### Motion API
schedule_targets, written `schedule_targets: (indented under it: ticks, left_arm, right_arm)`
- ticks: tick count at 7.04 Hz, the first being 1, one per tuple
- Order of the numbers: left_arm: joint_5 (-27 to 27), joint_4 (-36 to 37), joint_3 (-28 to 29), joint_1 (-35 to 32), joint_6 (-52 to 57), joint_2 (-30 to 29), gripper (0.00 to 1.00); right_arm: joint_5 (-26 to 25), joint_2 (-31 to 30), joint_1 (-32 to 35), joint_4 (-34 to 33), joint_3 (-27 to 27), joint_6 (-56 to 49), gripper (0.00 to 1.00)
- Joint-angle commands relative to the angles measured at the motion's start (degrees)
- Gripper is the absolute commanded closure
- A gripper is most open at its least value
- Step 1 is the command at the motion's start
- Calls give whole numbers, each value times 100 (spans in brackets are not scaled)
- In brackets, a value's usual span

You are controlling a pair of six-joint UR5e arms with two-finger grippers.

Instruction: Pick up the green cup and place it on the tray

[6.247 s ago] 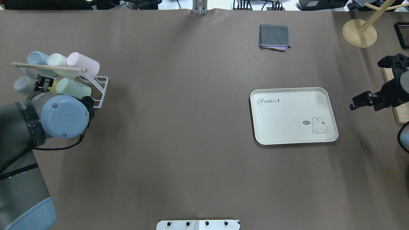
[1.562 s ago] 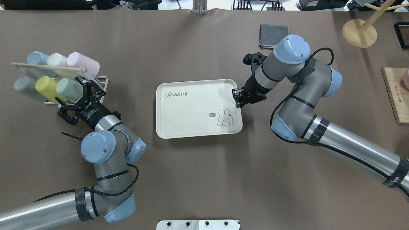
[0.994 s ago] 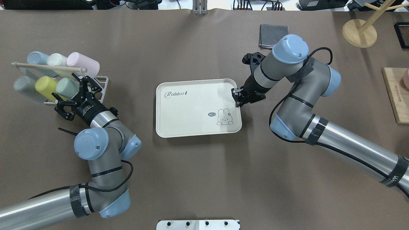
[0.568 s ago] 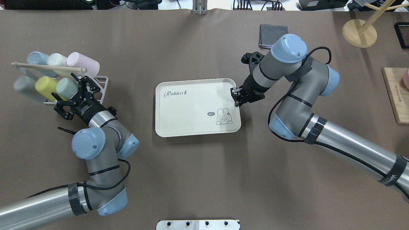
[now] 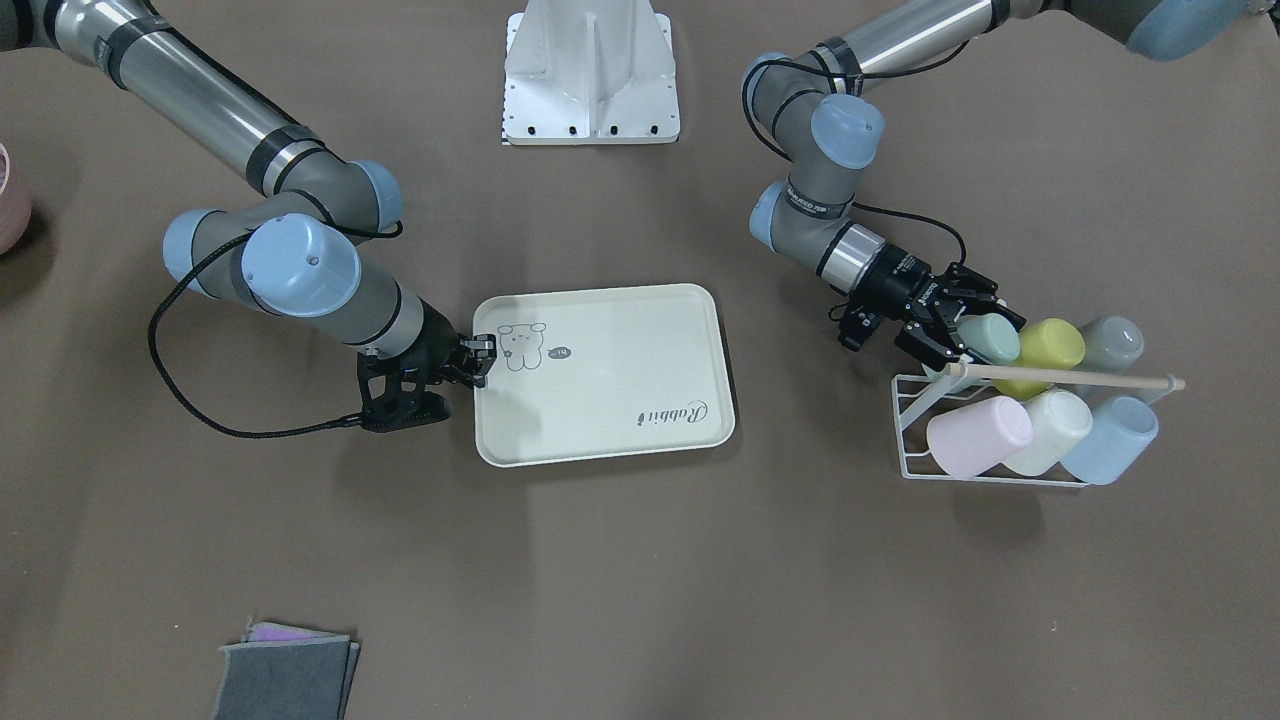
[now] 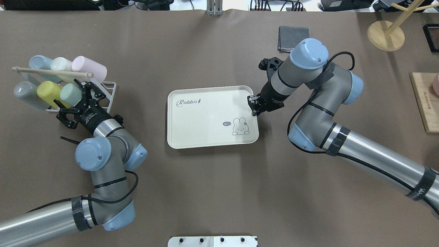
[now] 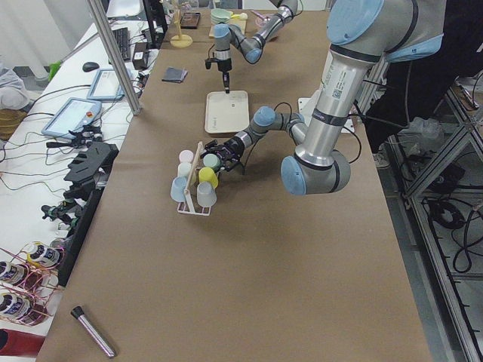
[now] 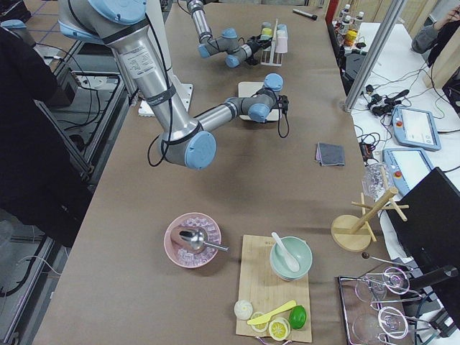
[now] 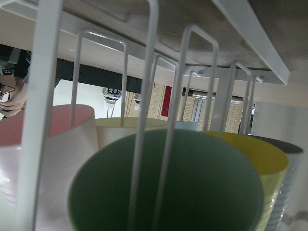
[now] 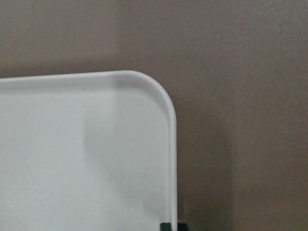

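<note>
Finding the tray [image 6: 205, 137] lying mid-table, the right gripper [image 6: 253, 105] clamped on its right rim. Finding the wire rack [image 6: 109, 92] standing well to its left, holding six cups [image 6: 89, 67] in two rows of three. Seeing the left gripper [image 6: 76, 102] hanging just before the rack, facing the near-row cup [image 6: 70, 93] closest to the tray. Spotting a folded cloth [image 6: 288, 36] lying behind the tray, rightward.
</note>
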Motion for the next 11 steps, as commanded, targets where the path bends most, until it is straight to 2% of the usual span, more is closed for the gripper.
schedule_targets:
  ticks: [1, 2, 3, 4, 5, 6, 7, 8, 10, 11]
  left_arm:
    - [-1, 0, 34, -1, -1, 6, 11]
    - [-1, 0, 26, 7, 8, 6, 22]
    - [-9, 17, 25, 16, 8, 6, 42]
    - [-10, 43, 25, 16, 8, 6, 56]
    - [-10, 61, 25, 16, 8, -3, 66]
    - [-53, 166, -44, 16, 34, -64, 69]
    - [-88, 454, -184, 7, 25, -99, 69]
    - [-132, 596, -368, -1, 25, -126, 69]
    - [-360, 1218, -1104, -28, 17, -82, 69]
    - [-692, 1535, -1569, -10, -10, -74, 69]
  right_arm:
    - [-15, -24, -24, 0, -11, 0, 100]
    - [-42, -25, -32, 0, -28, 0, 100]
    - [-42, -25, -32, 0, -46, 0, 100]
    - [-42, -16, -32, 0, -46, 0, 100]
    - [-42, -16, -32, 0, -46, 9, 100]
    - [-50, 2, -32, -17, -54, 9, 48]
    - [-77, 2, -24, -9, -28, 87, 0]
    - [-77, 2, -6, -9, -2, 105, 0]
    - [-42, -7, 265, -18, 138, 123, 0]
    - [-7, -24, 432, -18, 208, 123, 0]
